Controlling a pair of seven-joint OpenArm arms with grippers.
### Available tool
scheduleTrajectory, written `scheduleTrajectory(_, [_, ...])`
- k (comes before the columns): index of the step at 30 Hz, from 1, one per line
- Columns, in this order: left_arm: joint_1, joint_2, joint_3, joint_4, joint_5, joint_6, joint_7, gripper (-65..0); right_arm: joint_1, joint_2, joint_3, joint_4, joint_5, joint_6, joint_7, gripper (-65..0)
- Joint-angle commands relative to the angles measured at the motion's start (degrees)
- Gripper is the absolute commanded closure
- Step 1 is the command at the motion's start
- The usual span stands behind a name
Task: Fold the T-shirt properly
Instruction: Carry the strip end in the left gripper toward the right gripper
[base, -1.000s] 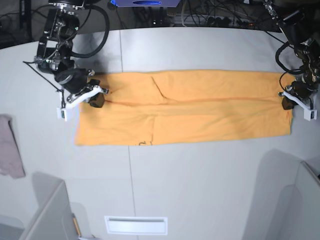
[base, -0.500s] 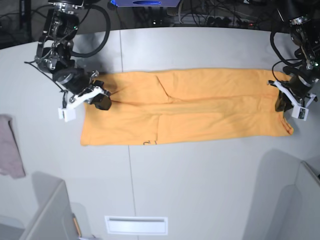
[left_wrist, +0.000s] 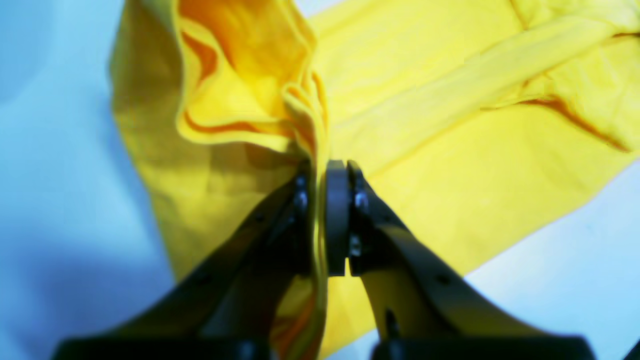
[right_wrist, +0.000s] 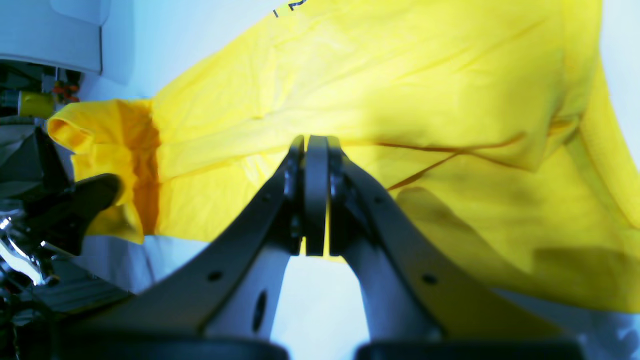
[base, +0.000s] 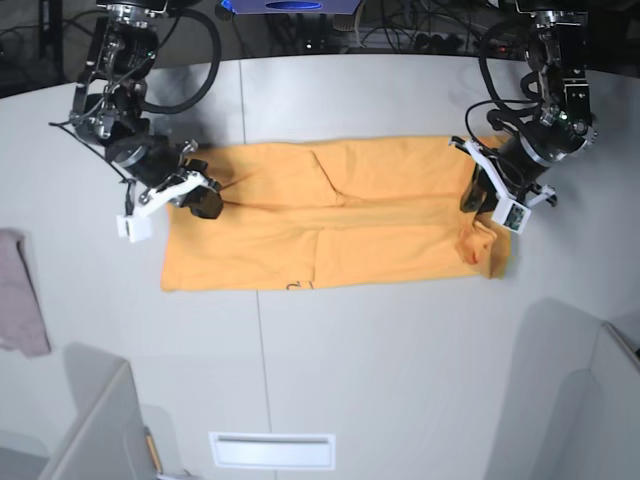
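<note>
The orange-yellow T-shirt (base: 340, 230) lies as a long strip across the table. Its right end is lifted and doubled back toward the middle. My left gripper (base: 482, 200) is shut on that raised end; in the left wrist view a bunch of fabric (left_wrist: 240, 100) stands pinched between the black pads (left_wrist: 336, 215). At the strip's left end my right gripper (base: 205, 203) is shut on the T-shirt's edge, and creases run out from its tips (right_wrist: 315, 195). Thin black markings (base: 290, 286) show at the shirt's front edge.
A small pinkish cloth (base: 20, 295) lies at the table's left edge. A white slotted plate (base: 272, 450) sits near the front. Grey partitions (base: 95, 430) stand at both front corners, and cables (base: 400, 30) run along the back.
My left gripper has carried the shirt's right end up and toward the middle, shortening the strip. The right gripper has hardly moved.
</note>
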Motion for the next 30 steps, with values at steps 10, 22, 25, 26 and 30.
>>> scheduleTrajectory(10, [-4.49, 4.2, 6.04, 0.63, -0.92, 1.04, 2.18, 0.0, 0.37, 0.3, 0.2, 0.77, 1.06, 0.26, 0.88, 0.0])
scheduleTrajectory(22, [-8.36, 9.56, 7.44, 0.37, -0.83, 1.04, 5.52, 0.0, 0.55, 0.3, 0.2, 0.77, 1.06, 0.17, 0.88, 0.0])
scheduleTrajectory(25, [-8.62, 9.39, 10.7, -1.39, -0.83, 1.21, 5.52, 0.0, 0.72, 0.3, 0.2, 0.77, 1.06, 0.08, 0.88, 0.0])
scheduleTrajectory(26, [-8.89, 9.56, 11.31, -1.74, -0.83, 2.18, 5.52, 0.0, 0.72, 0.3, 0.2, 0.77, 1.06, -0.01, 0.88, 0.0])
scheduleTrajectory(30, [-10.29, 9.56, 14.3, -4.29, -1.18, 6.84, 5.43, 0.0, 0.72, 0.3, 0.2, 0.77, 1.06, -0.01, 0.88, 0.0])
